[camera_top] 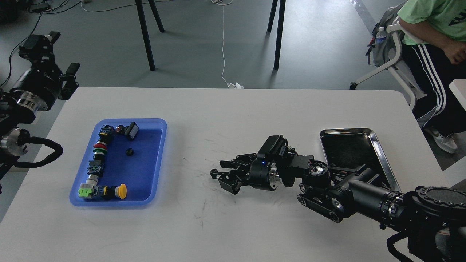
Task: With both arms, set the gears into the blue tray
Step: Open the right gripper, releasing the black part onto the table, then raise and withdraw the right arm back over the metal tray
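Our left pincer (51,51) sat raised at about 10 o'clock, off the counter's (233,109) left edge and well apart from everything; fingers spread, released, nothing in it. At about 9 o'clock the blue tray (159,160) lay flat on the counter. Along its left wall ran a line of push-button switches (97,156), with a black-bodied one (130,130) at the top and a yellow-capped one (121,191) at the bottom. One gear (129,152) lay alone on the tray floor, upper middle, just right of the switch line, not touching it. Centre of the counter was bare white with scuff marks. Our right pincer (222,175) was low over the counter just right of centre, pointing toward 9 o'clock, well apart from the blue tray. Fingers sat close together around a small dark bit at the tips; we could not tell whether it was clenched on a gear or empty. At about 3 o'clock a steel tray (378,145) with dark bottom lay on the counter, partly hidden by our right arm. A seated person (433,22) in a green shirt was at about 1 o'clock, beyond the counter.
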Robot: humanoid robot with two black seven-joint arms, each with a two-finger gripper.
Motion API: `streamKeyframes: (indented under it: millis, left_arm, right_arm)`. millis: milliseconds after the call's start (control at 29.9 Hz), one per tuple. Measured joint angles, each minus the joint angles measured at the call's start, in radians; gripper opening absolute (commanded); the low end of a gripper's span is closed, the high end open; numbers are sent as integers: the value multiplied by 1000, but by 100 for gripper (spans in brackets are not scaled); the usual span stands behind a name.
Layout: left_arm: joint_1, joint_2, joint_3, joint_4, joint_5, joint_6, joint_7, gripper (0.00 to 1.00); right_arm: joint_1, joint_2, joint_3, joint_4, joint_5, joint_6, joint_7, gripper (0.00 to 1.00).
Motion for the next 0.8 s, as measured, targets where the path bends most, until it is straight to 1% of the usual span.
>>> streamKeyframes:
  millis: [33,67,134,334,435,635,803]
  left_arm:
    - [1,0,0,0,0,0,0,98]
    - [1,0,0,0,0,0,0,98]
    - [1,0,0,0,1,-1,0,98]
    - [3,-4,2,0,1,0,0,98]
    - [3,-5,5,0,2,2,0,98]
    - [4,-15,14,0,10,12,0,98]
    - [4,-16,20,-23,24,-11,0,98]
  right_arm:
    - [0,0,6,0,1,0,0,82]
    - [0,0,17,0,4,0,0,85]
    - [-1,0,46,0,22,3,0,87]
    - [15,0,98,0,175,10,0,87]
    - [25,0,104,1,267,7,0,92]
    - [33,0,134,1,496,1,0,92]
    - [68,0,141,1,657,1,0,94]
